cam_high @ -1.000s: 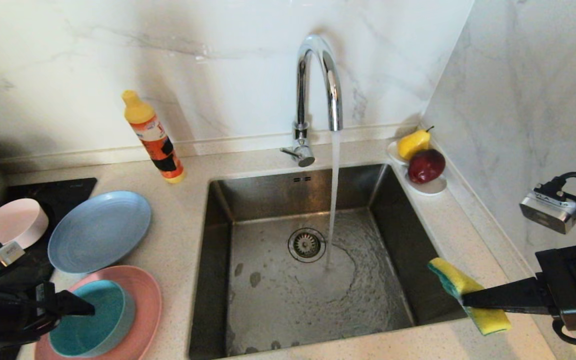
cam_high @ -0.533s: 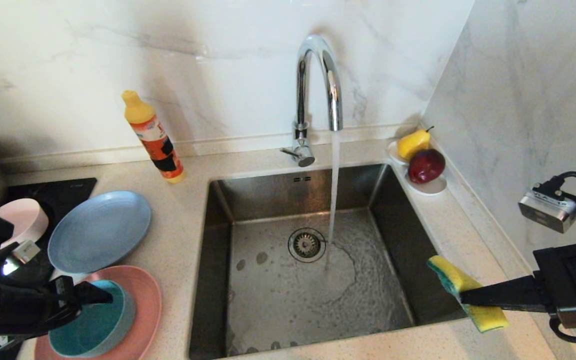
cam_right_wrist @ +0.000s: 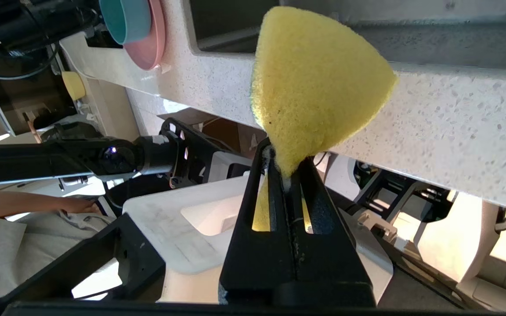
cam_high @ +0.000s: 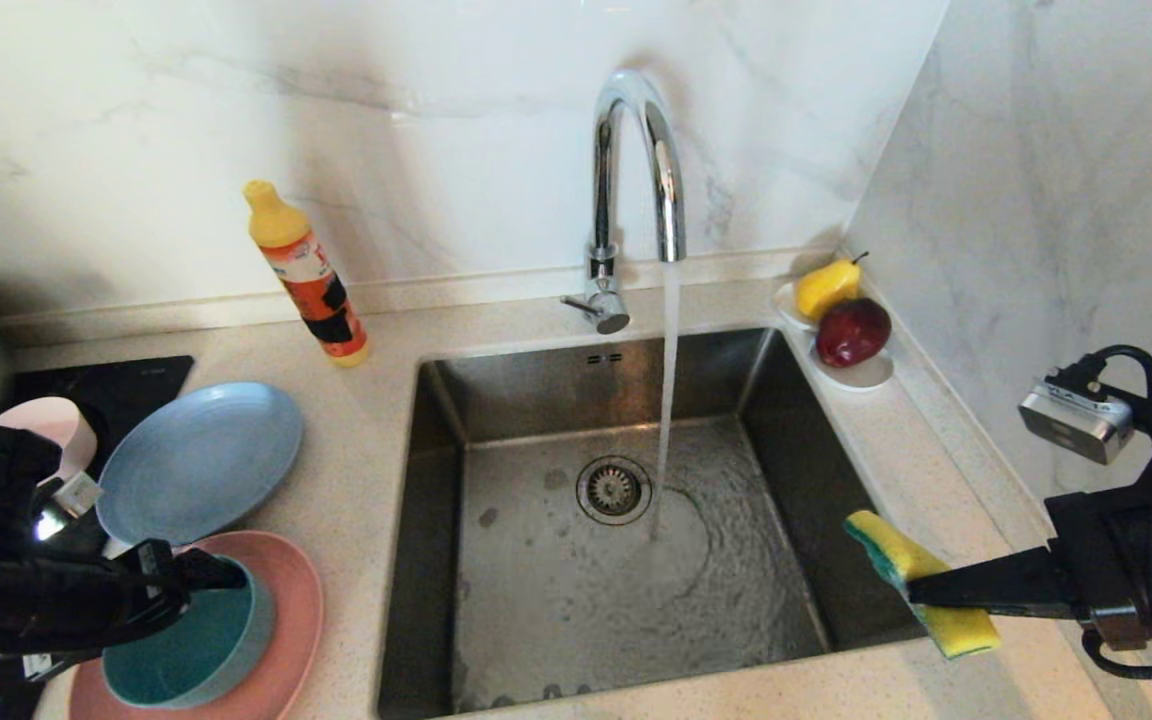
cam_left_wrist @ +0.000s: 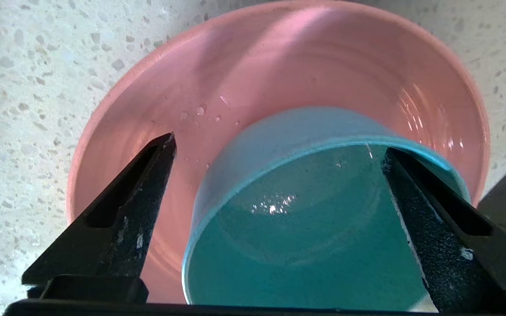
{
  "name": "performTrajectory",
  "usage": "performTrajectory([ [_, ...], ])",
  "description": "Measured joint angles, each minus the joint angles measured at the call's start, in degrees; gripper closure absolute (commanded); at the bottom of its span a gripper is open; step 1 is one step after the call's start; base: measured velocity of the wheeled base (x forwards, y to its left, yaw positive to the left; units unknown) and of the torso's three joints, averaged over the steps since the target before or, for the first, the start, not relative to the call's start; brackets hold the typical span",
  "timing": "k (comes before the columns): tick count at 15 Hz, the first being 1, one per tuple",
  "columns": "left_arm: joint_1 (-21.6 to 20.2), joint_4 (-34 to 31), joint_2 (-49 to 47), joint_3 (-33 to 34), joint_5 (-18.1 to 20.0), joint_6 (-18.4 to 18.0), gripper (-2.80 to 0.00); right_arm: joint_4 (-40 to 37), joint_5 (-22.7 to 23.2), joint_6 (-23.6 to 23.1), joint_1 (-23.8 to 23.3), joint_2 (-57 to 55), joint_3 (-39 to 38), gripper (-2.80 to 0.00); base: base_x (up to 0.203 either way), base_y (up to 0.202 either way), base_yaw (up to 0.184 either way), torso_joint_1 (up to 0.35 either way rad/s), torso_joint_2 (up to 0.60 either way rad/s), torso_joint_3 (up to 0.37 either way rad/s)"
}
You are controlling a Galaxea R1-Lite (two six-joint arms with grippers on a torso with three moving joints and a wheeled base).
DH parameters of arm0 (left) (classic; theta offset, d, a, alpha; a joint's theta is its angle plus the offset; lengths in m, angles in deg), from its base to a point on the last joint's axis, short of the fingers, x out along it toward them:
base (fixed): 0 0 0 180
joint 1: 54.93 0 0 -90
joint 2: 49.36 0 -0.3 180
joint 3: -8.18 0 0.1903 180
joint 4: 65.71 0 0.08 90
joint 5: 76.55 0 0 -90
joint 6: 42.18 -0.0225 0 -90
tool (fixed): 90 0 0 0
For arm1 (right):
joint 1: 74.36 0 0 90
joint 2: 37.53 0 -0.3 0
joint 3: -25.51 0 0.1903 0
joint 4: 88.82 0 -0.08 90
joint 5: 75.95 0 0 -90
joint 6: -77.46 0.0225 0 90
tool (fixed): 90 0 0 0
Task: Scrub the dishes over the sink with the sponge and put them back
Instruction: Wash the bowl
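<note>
The teal bowl [cam_high: 206,640] sits on the salmon-pink plate [cam_high: 291,600] at the counter's near left. My left gripper [cam_left_wrist: 279,145] is open and straddles the bowl's wall [cam_left_wrist: 279,131]: one finger is outside over the plate [cam_left_wrist: 279,57], the other inside the bowl. In the head view the left gripper [cam_high: 221,580] reaches in from the left. The grey-blue plate [cam_high: 201,460] and the pale pink bowl [cam_high: 51,420], half hidden by my arm, lie behind. My right gripper [cam_high: 914,596] is shut on the yellow-green sponge [cam_high: 896,565] over the sink's [cam_high: 596,395] near right corner; in its wrist view the right gripper [cam_right_wrist: 286,162] pinches the sponge [cam_right_wrist: 319,79].
Water runs from the chrome faucet [cam_high: 636,150] into the basin beside the drain [cam_high: 614,488]. An orange soap bottle [cam_high: 308,275] stands behind the plates. A white fruit dish [cam_high: 866,375] with a pear and an apple sits at the back right. A black cooktop [cam_high: 126,385] is at the left.
My left gripper has moved right over the teal bowl, and its finger now reaches down inside the bowl. The right gripper with the sponge has shifted only slightly left.
</note>
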Motion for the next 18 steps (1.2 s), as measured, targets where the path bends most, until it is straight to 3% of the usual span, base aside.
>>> performTrajectory([
  [2,-0.11,0.37,-0.08,0.07,-0.48,-0.19,-2.80,0.62,0.01,0.11,0.09,-0.26,0.02,0.00,0.000,0.000,0.000,0.000,0.00,0.000],
  [6,-0.72,0.30,-0.16,-0.22,-4.96,-1.63,-2.80,0.76,0.09,0.15,0.09,-0.44,0.38,0.00,0.000,0.000,0.000,0.000,0.00,0.000],
  [15,-7.99,0.26,-1.08,-0.61,-7.00,-8.65,-2.80,0.76,0.09,0.17,0.17,-1.33,0.41,0.00,0.000,0.000,0.000,0.000,0.00,0.000],
  [18,-9.68,0.26,-1.26,-0.69,-6.47,-8.55,-2.80,0.71,0.11,0.22,0.35,-1.47,0.68,0.00,0.000,0.000,0.000,0.000,0.00,0.000],
])
